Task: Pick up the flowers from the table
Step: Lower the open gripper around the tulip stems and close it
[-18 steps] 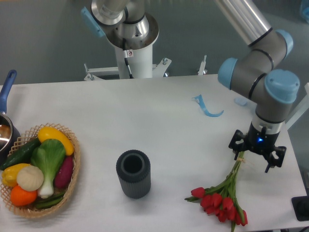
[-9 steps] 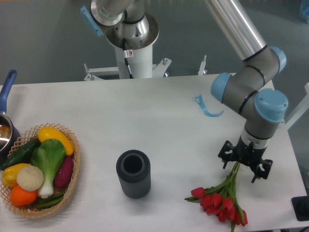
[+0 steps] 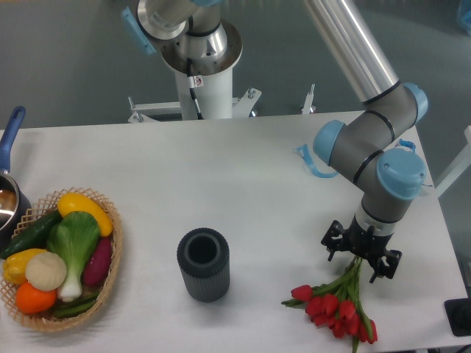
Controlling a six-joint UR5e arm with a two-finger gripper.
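Your flowers [image 3: 336,305], a bunch of red tulips, lie flat near the table's [image 3: 221,176] front right corner. Their long axis runs from the red heads at about 6 o'clock to the green stem ends at about 12 o'clock, tilted slightly right. The gripper [image 3: 359,256] sits over those stem ends with its fingers spread wide on either side; whether they touch the stems you cannot tell. The tabletop is white and matte. A ribbed dark cylinder [image 3: 203,264] stands at centre front, a vegetable basket [image 3: 60,259] at 9 o'clock, a blue ribbon strip [image 3: 315,163] behind the arm. The wall behind is grey.
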